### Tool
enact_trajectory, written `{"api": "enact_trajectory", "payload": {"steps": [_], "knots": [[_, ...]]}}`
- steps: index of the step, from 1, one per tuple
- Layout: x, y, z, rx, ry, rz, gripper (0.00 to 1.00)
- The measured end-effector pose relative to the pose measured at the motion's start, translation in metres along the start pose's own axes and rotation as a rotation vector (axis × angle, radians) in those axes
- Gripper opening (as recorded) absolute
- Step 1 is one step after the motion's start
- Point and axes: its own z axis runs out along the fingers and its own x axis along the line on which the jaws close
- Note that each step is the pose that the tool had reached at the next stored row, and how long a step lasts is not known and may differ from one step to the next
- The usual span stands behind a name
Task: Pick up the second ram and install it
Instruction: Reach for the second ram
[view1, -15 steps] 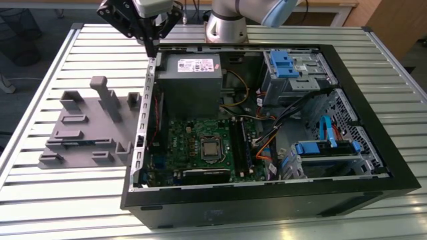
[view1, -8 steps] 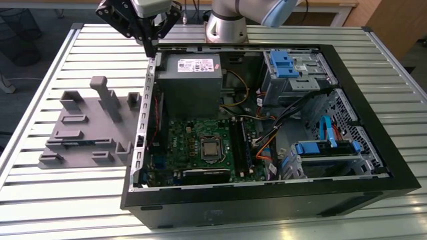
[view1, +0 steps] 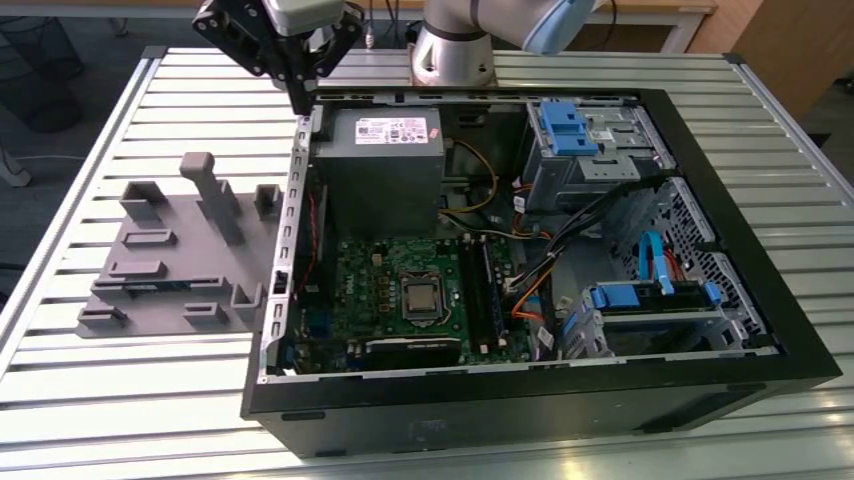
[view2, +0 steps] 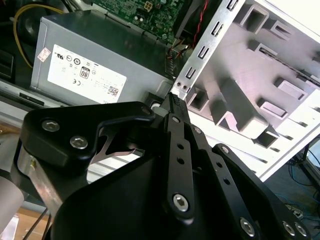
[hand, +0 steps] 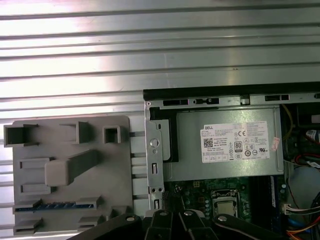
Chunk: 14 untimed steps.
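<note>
The black pincer (view2: 173, 100) is pinched narrow and holds nothing. It hangs over the edge of the case (view1: 441, 405). The second ram (hand: 55, 206), a thin blue strip, lies well away from it in the grey holder (hand: 65, 132). Best to grab its long flat sides squarely.

Bare bench (view1: 174, 110) is lying open all round the grey holder block (view1: 174, 250) except on one side; there the case's metal wall (view1: 286, 230) is standing just beside the block; a tall post (view1: 214, 195) is rising mid-block, near the second ram (hand: 55, 206) lying in its slot.
</note>
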Motion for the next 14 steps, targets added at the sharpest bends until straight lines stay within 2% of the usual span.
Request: {"api": "enact_trajectory", "payload": {"steps": [14], "knots": [[0.0002,0.0,-0.0001,0.0001,0.0,0.0,0.11]]}}
